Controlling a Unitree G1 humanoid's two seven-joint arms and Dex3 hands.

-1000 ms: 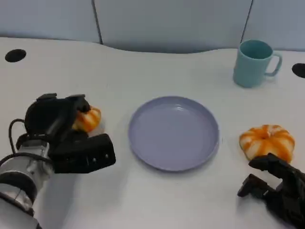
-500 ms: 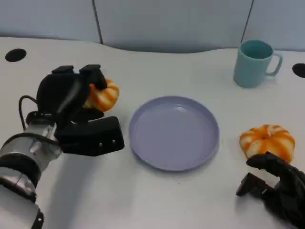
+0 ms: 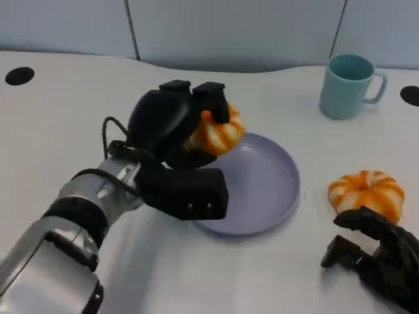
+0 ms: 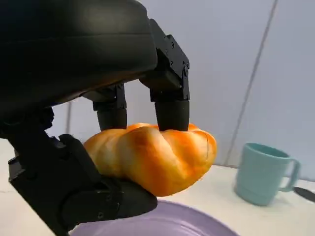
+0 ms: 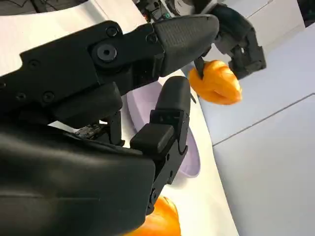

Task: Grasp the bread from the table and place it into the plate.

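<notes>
1. The left hand (image 3: 171,134) had travelled, over the last second, from the far left of the white bench (image 3: 59,111) toward the middle. It carried the orange-and-cream striped bread roll (image 3: 216,133) with it. EARLIER frames had the roll low beside the bench surface; now it was raised, over the left rim of the round lavender plastic plate (image 3: 262,186).

2. Left wrist view: black fingers (image 4: 171,105) pressed on the roll's top, the thumb cupped beneath it. The roll (image 4: 152,156) was firmly grasped, clear of the plate (image 4: 162,223) below. Grasp step judged complete; transport nearly so.

3. The plate itself had not shifted. Its open centre lay just right of the held roll. Judged: a short further carry, then a lowering and release, would finish this roll's placement.

4. A teal ceramic mug (image 3: 349,86) stood at the far right back of the bench, well apart from the plate, unmoved.

5. A second orange-and-cream striped roll (image 3: 367,194) lay on the bench right of the plate, unmoved and not yet picked up.

6. The right hand (image 3: 380,258) rested just in front of that second roll, fingers partly curled and holding nothing. It had barely moved. Whether a fingertip touched the roll could not be told.
</notes>
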